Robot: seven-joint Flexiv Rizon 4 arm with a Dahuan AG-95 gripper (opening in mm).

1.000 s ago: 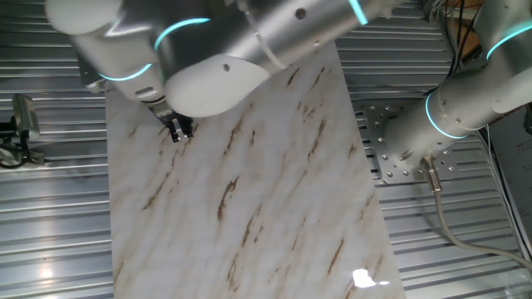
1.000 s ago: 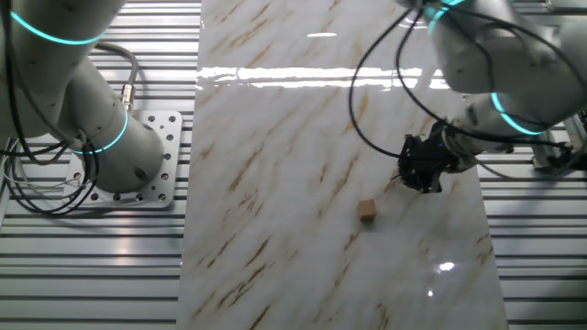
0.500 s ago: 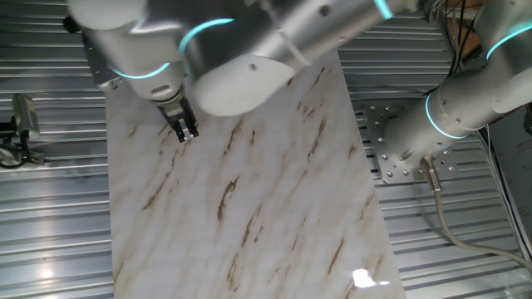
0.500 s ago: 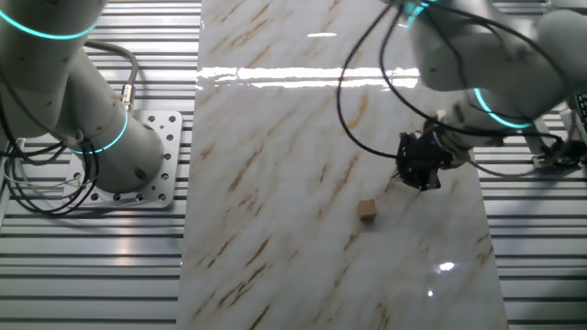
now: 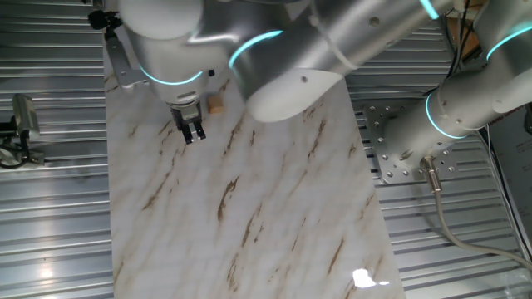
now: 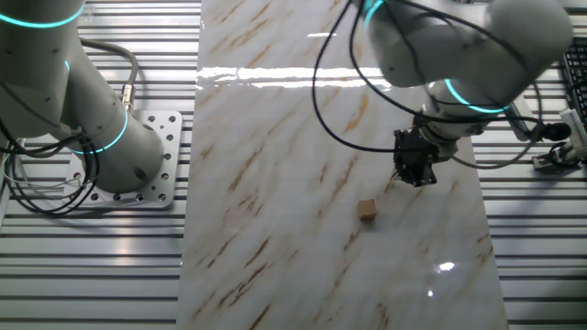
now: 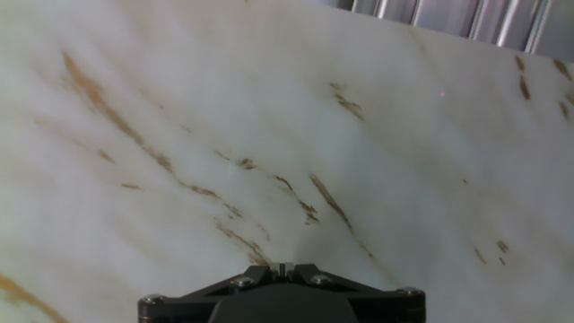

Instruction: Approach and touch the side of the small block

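Tan wooden small block [image 6: 368,210] sits on the marble-patterned counter [image 6: 275,183], near our black two-finger tool [image 6: 415,170], fingertips together; unseen in hand view, a fast approach could shove it.

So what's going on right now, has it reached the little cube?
Gripper above the marble, jaws look shut, holding nothing. Small block untouched, clear gap between them. Nothing in the way.
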